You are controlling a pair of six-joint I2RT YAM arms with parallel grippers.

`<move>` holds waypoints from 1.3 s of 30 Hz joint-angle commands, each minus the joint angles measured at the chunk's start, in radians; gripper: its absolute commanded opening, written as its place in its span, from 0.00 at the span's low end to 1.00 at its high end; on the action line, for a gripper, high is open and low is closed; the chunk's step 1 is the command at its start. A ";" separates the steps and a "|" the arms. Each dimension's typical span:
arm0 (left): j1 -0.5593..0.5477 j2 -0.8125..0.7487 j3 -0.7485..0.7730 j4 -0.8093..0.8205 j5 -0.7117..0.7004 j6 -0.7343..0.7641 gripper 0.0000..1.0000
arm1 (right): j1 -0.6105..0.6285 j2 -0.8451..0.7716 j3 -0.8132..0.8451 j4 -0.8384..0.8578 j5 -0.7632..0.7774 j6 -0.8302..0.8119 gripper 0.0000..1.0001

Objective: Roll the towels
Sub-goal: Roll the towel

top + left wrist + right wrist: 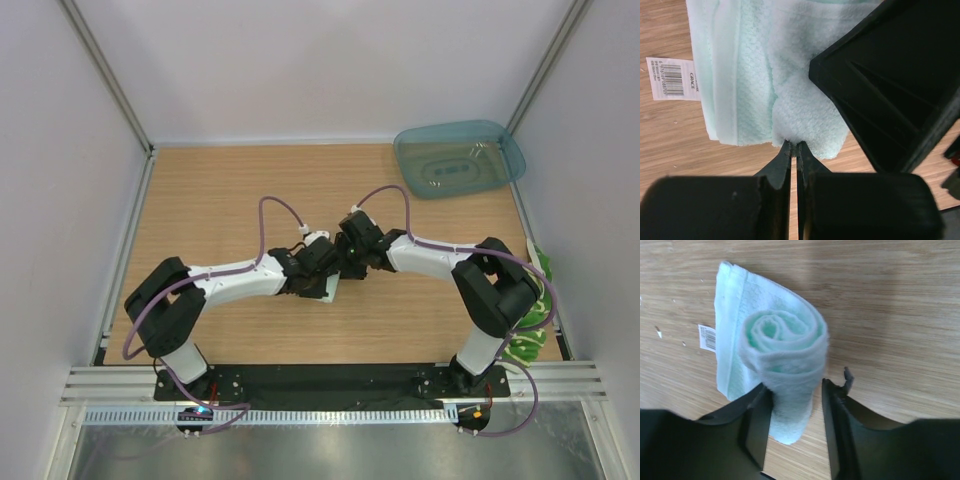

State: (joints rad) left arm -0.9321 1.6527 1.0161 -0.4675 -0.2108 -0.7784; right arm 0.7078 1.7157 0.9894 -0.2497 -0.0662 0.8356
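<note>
While the left jaws are sitting together, pinching the near edge of the mint towel [782, 355], the right jaws are standing apart around its rolled end, one side touching the roll and the other showing a gap. Towel is lying mid-worktop [220, 200] between the two arms, part rolled, with a flat tail and its label [672, 78] trailing out on the wood. Green towel [540, 290] is lying bunched at the right edge, looking unrolled; tray [460, 160] is sitting in the far right corner. Risks as I'm judging them: nothing is clamping the roll, so the terry is likely springing back and the spiral loosening. If the left is pulling on that pinched edge, it's dragging the whole towel or peeling the outer wrap off. Both heads are working very close together, so any sideways move is risking a knock.
</note>
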 commanded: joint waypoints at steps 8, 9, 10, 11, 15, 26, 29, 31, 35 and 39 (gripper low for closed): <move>0.025 -0.017 -0.088 0.038 -0.013 -0.032 0.00 | -0.005 -0.056 0.071 -0.031 -0.015 -0.033 0.68; 0.030 -0.018 -0.093 0.041 -0.010 -0.035 0.00 | -0.008 -0.064 0.069 -0.020 -0.020 -0.033 0.70; 0.035 -0.018 -0.100 0.043 -0.003 -0.033 0.00 | -0.014 -0.077 0.060 -0.008 -0.035 -0.035 0.71; 0.044 -0.021 -0.105 0.046 0.008 -0.038 0.00 | -0.024 -0.087 0.051 0.025 -0.046 -0.033 0.72; 0.075 -0.011 -0.119 0.050 0.043 -0.032 0.00 | -0.063 -0.129 -0.032 0.154 -0.113 0.005 0.73; 0.136 -0.031 -0.159 0.086 0.142 0.002 0.00 | -0.100 -0.094 -0.236 0.476 -0.202 0.076 0.70; 0.139 -0.025 -0.160 0.090 0.160 0.007 0.00 | -0.100 -0.059 -0.251 0.536 -0.216 0.091 0.68; 0.144 -0.024 -0.162 0.098 0.174 0.010 0.00 | -0.099 -0.032 -0.258 0.587 -0.228 0.099 0.64; 0.170 -0.034 -0.183 0.122 0.235 0.010 0.00 | -0.100 0.004 -0.267 0.648 -0.241 0.106 0.53; 0.187 -0.051 -0.195 0.135 0.261 0.008 0.04 | -0.100 0.013 -0.284 0.673 -0.247 0.115 0.31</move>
State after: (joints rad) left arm -0.7570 1.5986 0.8627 -0.2893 0.0383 -0.7994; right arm 0.6052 1.7203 0.7223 0.3378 -0.3073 0.9417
